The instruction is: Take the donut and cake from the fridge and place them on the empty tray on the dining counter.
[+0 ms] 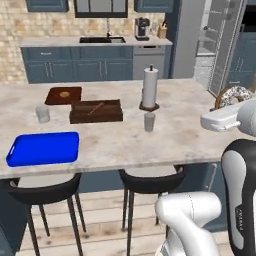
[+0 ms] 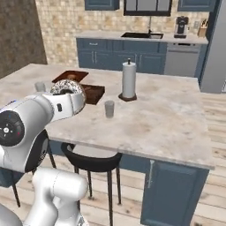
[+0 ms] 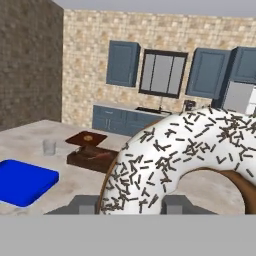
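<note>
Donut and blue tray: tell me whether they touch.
Apart. In the left base view the donut is up at the gripper, far right of the blue tray.

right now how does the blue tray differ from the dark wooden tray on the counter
The blue tray is bright blue, flat and low-rimmed; the dark wooden tray is brown with taller walls. The blue tray lies bare near the stools' edge, while the wooden tray holds something and sits further back. Both are rectangular and rest on the dining counter.

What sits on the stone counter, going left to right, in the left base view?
Blue tray → glass → brown board → dark wooden tray → paper towel roll → donut in the claw.
</note>
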